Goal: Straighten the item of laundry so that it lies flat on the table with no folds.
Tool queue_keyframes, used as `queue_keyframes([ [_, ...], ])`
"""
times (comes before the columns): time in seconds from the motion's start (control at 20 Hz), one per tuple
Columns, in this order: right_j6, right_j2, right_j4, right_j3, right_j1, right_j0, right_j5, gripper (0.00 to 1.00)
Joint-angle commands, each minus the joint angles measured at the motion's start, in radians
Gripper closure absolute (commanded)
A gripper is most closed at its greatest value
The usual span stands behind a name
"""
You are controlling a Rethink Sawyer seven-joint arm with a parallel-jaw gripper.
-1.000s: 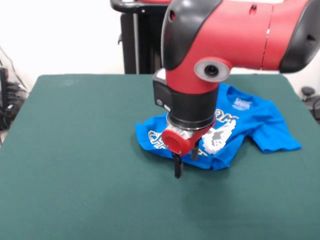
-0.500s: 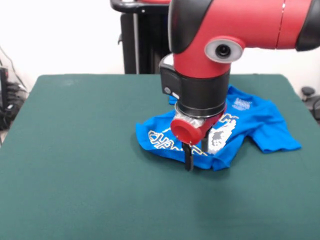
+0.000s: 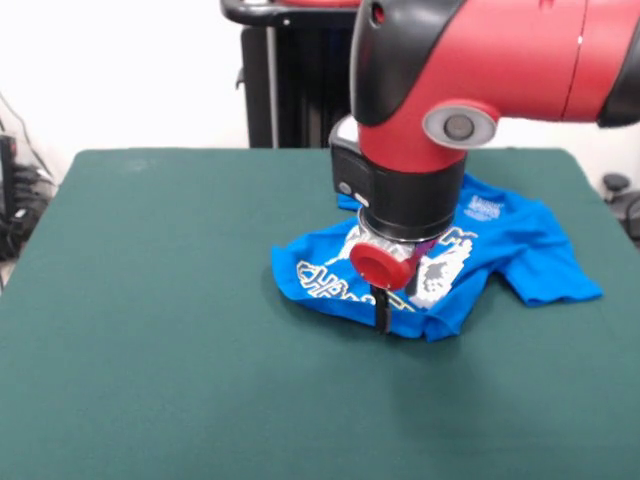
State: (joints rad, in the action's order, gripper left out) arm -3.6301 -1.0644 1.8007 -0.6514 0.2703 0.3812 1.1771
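The item of laundry [image 3: 535,250], a bright blue T-shirt with white print, lies crumpled right of the table's [image 3: 150,320] middle. Its near-left part is folded over in a bunched ridge, and one sleeve spreads out to the right. The red and black arm comes down over the shirt's middle and hides much of the print. My gripper [image 3: 390,312] is low over the shirt's near folded edge and stands open, its front finger [image 3: 381,310] still above the cloth. I cannot see any cloth held in it.
The dark green table stretches wide to the left and front of the shirt. A black stand [image 3: 270,80] rises behind the far edge. Cables and dark gear [image 3: 15,200] sit off the table's left side, and a dark object [image 3: 625,195] off its right.
The arm has shifted right and a little farther back, carrying the gripper from the bare cloth just in front of the shirt to above the shirt's near folded edge. The shirt has not moved.
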Motion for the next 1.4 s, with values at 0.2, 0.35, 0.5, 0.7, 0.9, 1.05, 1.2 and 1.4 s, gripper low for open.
queue_keyframes([
  [0.2,-0.022,0.072,0.006,0.06,0.099,0.025,0.046,0.0],
  [0.35,0.0,0.088,-0.02,0.054,0.081,0.023,0.017,0.0],
  [0.5,0.005,0.098,-0.036,0.059,0.076,0.022,0.009,0.0],
  [0.7,0.014,0.091,-0.027,0.063,0.082,0.024,0.026,0.0],
  [0.9,0.018,0.088,-0.024,0.071,0.087,0.024,0.035,1.0],
  [1.05,0.02,0.09,-0.026,0.073,0.085,0.024,0.037,1.0],
  [1.2,0.017,0.092,-0.029,0.078,0.084,0.025,0.037,1.0],
  [1.4,0.015,0.093,-0.034,0.077,0.082,0.026,0.029,1.0],
])
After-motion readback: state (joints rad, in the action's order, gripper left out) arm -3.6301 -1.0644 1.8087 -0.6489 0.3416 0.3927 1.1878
